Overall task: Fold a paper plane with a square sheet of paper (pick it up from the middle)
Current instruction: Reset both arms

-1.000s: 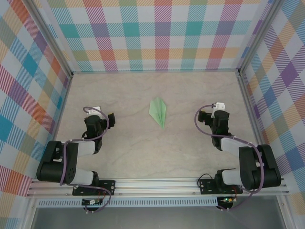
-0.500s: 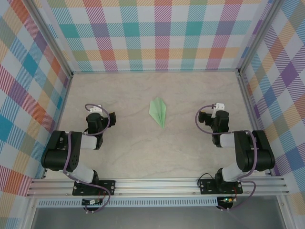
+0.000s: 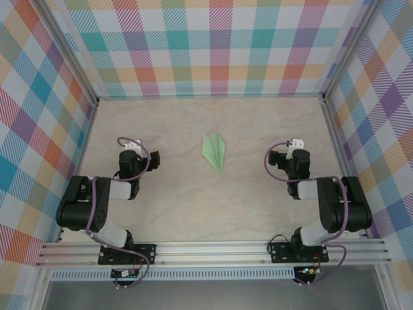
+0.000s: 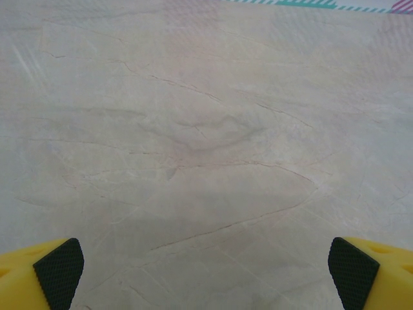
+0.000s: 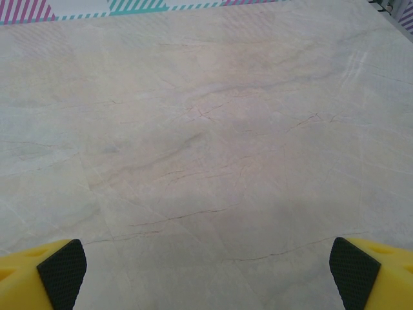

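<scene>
The paper plane [image 3: 214, 151] is a narrow pale mint-green dart with creases. It lies flat at the middle of the marble-look table, with its sharp tip toward the near edge. No flat square sheet of paper is in view. My left gripper [image 3: 135, 150] rests well to the plane's left. Its jaws are open, and in the left wrist view [image 4: 206, 274] there is bare tabletop between the yellow, black-padded fingertips [image 4: 59, 270]. My right gripper [image 3: 293, 150] sits well to the plane's right, also open over bare table [image 5: 208, 271]. Neither touches the plane.
Plaid walls [image 3: 213, 45] close the table at the back and on both sides. An aluminium rail [image 3: 213, 250] with the arm bases runs along the near edge. Bare tabletop [image 3: 213, 206] lies between the plane and the rail.
Both arms have swung their elbows forward and inward, and the left gripper has moved a little toward the plane in the last half second. Both grippers stay open. The paper plane has not moved.
</scene>
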{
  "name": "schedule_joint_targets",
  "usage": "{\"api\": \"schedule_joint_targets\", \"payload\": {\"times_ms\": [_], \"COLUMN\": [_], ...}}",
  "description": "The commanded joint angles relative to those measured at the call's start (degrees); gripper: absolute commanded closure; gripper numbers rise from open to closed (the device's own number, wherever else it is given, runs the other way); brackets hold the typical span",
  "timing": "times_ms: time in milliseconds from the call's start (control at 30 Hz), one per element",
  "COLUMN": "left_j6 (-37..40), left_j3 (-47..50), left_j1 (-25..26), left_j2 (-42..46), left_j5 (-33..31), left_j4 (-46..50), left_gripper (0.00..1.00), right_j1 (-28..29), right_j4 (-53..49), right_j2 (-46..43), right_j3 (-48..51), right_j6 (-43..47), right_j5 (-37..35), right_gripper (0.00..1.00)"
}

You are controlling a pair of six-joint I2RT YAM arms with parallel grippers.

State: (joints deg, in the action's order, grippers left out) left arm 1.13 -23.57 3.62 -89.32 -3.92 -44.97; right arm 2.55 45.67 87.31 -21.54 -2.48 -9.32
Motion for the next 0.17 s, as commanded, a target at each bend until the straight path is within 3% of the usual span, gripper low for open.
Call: {"api": "schedule_joint_targets", "payload": {"times_ms": [0, 133], "left_j6": [0.9, 0.9], "left_j3": [-1.4, -1.1], "left_j1": [0.0, -0.1], "left_j2": [-0.5, -0.5], "left_j5": [1.1, 1.2], "left_j4": [0.0, -0.4], "left_gripper": [0.0, 0.0], "right_j1": [-0.3, -0.3], "right_j4": [2.5, 2.7], "right_j2": [0.1, 0.1], "right_j3": [-1.1, -1.0], "right_j6": [0.3, 0.4], "right_j5": [1.1, 1.2], "right_gripper": [0.0, 0.0]}}
